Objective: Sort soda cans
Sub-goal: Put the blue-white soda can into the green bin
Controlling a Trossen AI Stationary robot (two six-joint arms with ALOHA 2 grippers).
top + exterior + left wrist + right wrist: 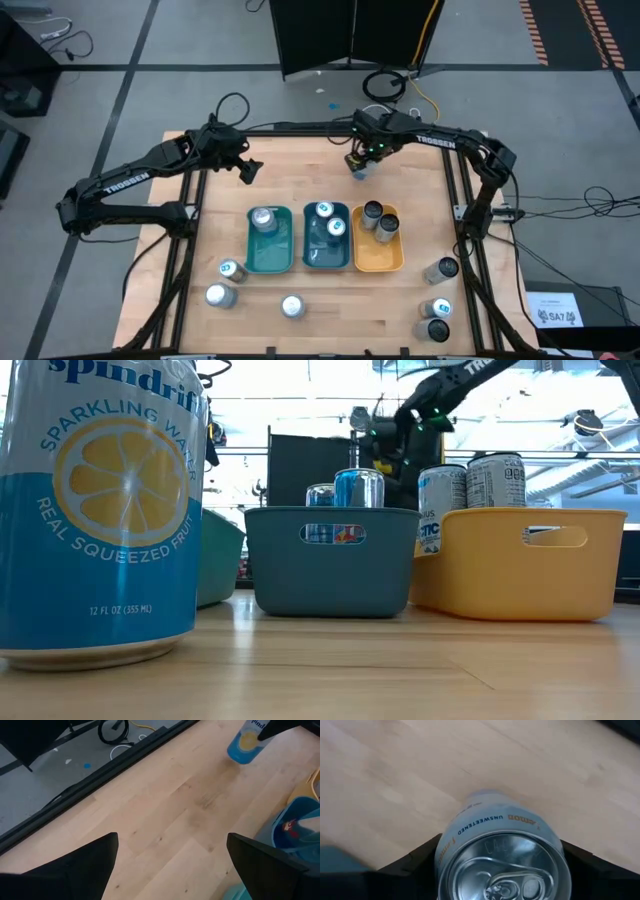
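My right gripper (360,163) is over the far middle of the table, shut on a pale blue soda can (500,855) whose silver top faces the wrist camera. The left wrist view shows that same can (245,742) from the side. My left gripper (248,170) hovers open over bare wood (172,870) at the far left and holds nothing. Other cans stand upright in the three trays: one in the green tray (270,240), two in the teal tray (326,238), two in the orange tray (378,240). My right gripper pinches the can's side wall just below the top rim (445,855), with one finger (415,862) on each side of it. The fingers come from above, pointing down, and the can is upright. Whether its base is off the table I cannot tell.
Loose cans stand on the near part of the table: three at the left (229,269) (218,295) (292,306) and three at the right (441,269) (436,308) (437,330). One blue lemon-printed can (100,510) fills the low view's left. Bare wood lies between the trays and the far edge.
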